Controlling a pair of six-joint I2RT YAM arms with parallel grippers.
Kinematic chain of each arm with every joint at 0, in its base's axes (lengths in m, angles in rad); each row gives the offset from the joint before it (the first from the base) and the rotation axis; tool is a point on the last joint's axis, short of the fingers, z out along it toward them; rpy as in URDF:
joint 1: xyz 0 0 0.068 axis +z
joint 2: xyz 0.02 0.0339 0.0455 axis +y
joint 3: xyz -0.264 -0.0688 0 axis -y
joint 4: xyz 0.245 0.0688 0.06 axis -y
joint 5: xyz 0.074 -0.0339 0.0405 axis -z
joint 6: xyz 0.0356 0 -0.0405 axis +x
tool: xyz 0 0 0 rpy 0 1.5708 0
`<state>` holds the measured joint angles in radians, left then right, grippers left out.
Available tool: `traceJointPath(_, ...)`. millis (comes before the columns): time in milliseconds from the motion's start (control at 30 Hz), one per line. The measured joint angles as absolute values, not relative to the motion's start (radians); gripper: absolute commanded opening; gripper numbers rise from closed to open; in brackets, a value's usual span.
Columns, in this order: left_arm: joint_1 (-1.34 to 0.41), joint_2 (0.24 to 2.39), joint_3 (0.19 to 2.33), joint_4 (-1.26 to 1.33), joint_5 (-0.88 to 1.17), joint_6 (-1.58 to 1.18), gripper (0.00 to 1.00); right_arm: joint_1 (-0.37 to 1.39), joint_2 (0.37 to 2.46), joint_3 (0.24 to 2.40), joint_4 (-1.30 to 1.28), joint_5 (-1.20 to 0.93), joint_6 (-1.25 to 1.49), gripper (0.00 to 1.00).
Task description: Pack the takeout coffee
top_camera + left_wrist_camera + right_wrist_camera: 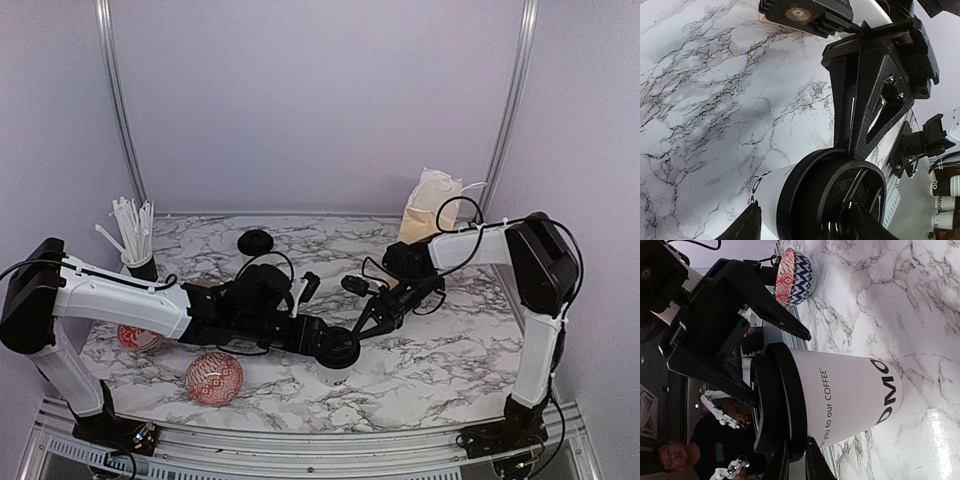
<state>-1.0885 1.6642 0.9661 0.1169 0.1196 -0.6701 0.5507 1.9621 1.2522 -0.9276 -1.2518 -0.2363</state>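
Observation:
A white paper cup (850,395) with black lettering stands upright on the marble table (440,360), near the front centre. A round black lid (338,347) sits on top of it. My left gripper (335,354) reaches in from the left and is part open at the lid, one finger over the lid's top and the other off the side of the cup (767,192). My right gripper (797,465) comes in from the right and is shut on the rim of the lid (785,405), one fingertip (816,467) on either side of the rim. A second black lid (256,241) lies loose at the back of the table.
Two red-and-white patterned bowls (213,377) (137,337) sit at the front left. A dark holder of white straws (137,240) stands at the back left. A tall tan paper bag (430,205) stands at the back right. More stacked cups (945,187) show beyond the table edge.

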Motion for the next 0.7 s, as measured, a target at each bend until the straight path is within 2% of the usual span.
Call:
traceJointPath(167,-1.087,1.645,0.962,0.110,0.094,-0.670,0.66,0.565,1.981,1.332,-0.989,-1.194,-0.296,0.27)
traceJointPath(400,-1.084,1.600,0.965,0.032,0.006,-0.666,0.76,0.551,1.974,1.397,-1.042,-1.157,-0.369,0.40)
traceJointPath(567,-1.081,1.552,0.966,-0.025,-0.036,-0.656,0.80,0.538,1.936,1.396,-1.071,-1.157,-0.398,0.44)
traceJointPath(700,-1.080,1.518,0.966,-0.031,-0.041,-0.643,0.79,0.535,1.898,1.389,-1.078,-1.148,-0.418,0.46)
